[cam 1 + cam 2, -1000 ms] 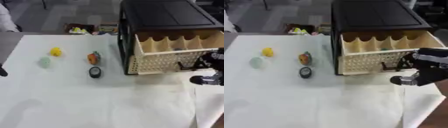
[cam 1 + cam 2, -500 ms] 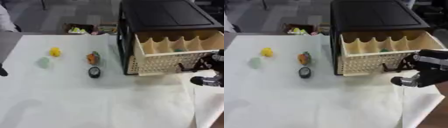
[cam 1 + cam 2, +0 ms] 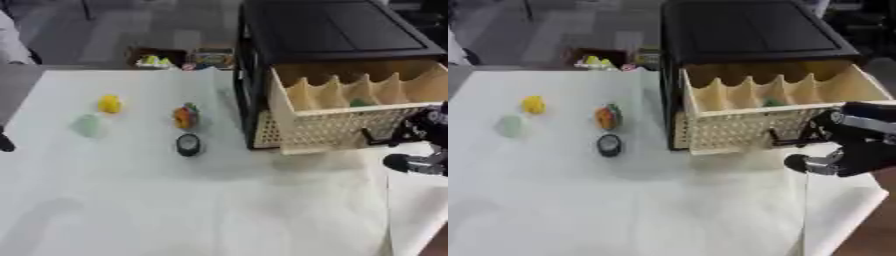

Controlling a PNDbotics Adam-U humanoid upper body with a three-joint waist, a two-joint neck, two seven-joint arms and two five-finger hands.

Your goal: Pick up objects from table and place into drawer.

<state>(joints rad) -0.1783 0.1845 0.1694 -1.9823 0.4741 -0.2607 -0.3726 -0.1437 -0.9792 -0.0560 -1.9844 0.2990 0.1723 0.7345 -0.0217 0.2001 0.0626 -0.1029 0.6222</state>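
Right hand (image 3: 852,150) curled on the drawer (image 3: 754,131) handle, frame right. Toys mid-left on worktop (image 3: 175,200) look small, light, prob. rigid; pinch the black disc (image 3: 187,144) by its rim.

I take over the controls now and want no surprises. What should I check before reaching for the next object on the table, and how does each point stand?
1. Drawer pulled out: ok.
2. Free compartments: ok; a green thing shows in one.
3. Objects in the open on the table: yellow object, pale green object, orange object, black round object: ok.
4. Right hand free: cannot tell; it sits by the drawer's front.
5. Left hand in view: not ok.
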